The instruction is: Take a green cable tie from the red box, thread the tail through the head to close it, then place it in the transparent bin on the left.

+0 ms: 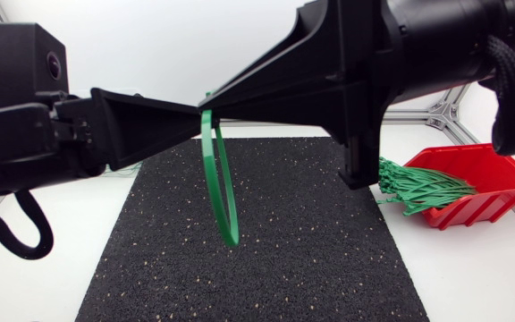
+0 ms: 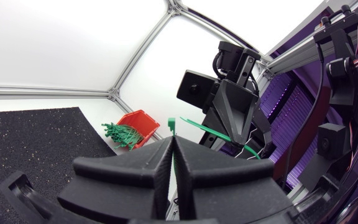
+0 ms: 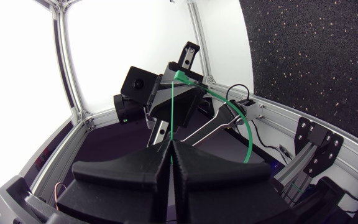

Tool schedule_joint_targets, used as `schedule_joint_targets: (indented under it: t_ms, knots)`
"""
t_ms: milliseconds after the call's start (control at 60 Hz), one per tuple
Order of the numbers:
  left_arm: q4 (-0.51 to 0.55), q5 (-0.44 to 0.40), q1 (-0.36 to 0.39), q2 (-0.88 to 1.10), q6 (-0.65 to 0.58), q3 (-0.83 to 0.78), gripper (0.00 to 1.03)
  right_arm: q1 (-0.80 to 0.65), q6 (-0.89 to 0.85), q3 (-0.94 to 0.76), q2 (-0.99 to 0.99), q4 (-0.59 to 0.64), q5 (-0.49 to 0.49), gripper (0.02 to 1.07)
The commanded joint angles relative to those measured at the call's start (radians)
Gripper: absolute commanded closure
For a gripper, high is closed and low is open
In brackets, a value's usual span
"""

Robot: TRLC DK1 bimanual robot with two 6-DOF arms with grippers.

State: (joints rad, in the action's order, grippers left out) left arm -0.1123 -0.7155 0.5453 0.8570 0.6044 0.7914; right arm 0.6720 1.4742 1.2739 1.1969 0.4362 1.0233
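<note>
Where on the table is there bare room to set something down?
The black mat is bare from under the hanging cable tie to its near edge. A bare table strip lies between mat and red box. Crowded: above the mat's far edge, where left tool and right tool both pinch the tie, and the box, with spare ties spilling out.

White table, black speckled mat, red box at right

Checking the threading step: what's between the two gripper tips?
The green cable tie. The left gripper and right gripper each pinch it where their tips meet, its loop hanging over the black mat, clearest in the head view.
</note>
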Motion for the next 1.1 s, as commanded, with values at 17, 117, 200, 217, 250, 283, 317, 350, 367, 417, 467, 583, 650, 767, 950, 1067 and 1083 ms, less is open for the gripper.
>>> schedule_joint_targets:
  t_ms: [17,117,200,217,250,283,317,350,367,417,467,583,650,767,950,1067,1083]
  knots:
    - [-0.001,0.008,-0.005,-0.013,-0.009,0.005,0.99,-0.005,0.041,-0.033,-0.01,-0.025,0.0,1.01]
    - [-0.001,0.008,-0.005,-0.013,-0.009,0.006,0.99,-0.005,0.044,-0.038,-0.008,-0.031,0.0,1.01]
    - [-0.001,0.008,-0.005,-0.013,-0.009,0.009,0.99,-0.005,0.044,-0.038,-0.007,-0.033,0.0,1.01]
    - [-0.001,0.008,-0.005,-0.013,-0.009,0.009,0.99,-0.005,0.044,-0.039,-0.005,-0.033,0.0,1.01]
    - [-0.001,0.008,-0.005,-0.013,-0.009,0.009,0.99,-0.005,0.044,-0.039,-0.005,-0.034,0.0,1.01]
    - [-0.001,0.008,-0.005,-0.013,-0.009,0.009,0.99,-0.005,0.044,-0.039,-0.005,-0.036,-0.002,1.01]
    - [-0.001,0.008,-0.005,-0.013,-0.009,0.009,0.99,-0.006,0.043,-0.041,-0.005,-0.036,-0.003,1.01]
    - [-0.001,0.008,-0.005,-0.013,-0.009,0.008,0.99,-0.006,0.044,-0.041,-0.003,-0.039,-0.003,1.01]
    - [-0.001,0.008,-0.005,-0.013,-0.009,0.008,0.99,-0.006,0.044,-0.042,-0.002,-0.039,-0.003,1.01]
    - [-0.001,0.008,-0.005,-0.013,-0.009,0.006,0.99,-0.006,0.044,-0.042,0.0,-0.042,-0.003,1.01]
    - [-0.001,0.008,-0.004,-0.013,-0.009,0.006,0.99,-0.005,0.044,-0.042,0.001,-0.042,-0.003,1.01]
    - [-0.001,0.008,-0.002,-0.013,-0.009,0.008,0.99,-0.005,0.044,-0.044,0.003,-0.045,-0.003,1.01]
    - [-0.001,0.008,-0.002,-0.013,-0.009,0.008,0.99,-0.005,0.044,-0.047,0.004,-0.047,-0.003,1.01]
    - [-0.001,0.008,-0.001,-0.013,-0.011,0.009,0.99,-0.005,0.044,-0.047,0.01,-0.048,-0.003,1.01]
    - [-0.001,0.008,-0.001,-0.013,-0.012,0.009,0.99,-0.005,0.044,-0.053,0.023,-0.057,-0.003,1.01]
    - [-0.001,0.008,-0.001,-0.016,-0.012,0.009,0.99,-0.005,0.044,-0.053,0.024,-0.057,-0.003,1.01]
    - [-0.001,0.01,-0.001,-0.016,-0.012,0.009,0.99,-0.005,0.044,-0.053,0.024,-0.057,-0.002,1.01]
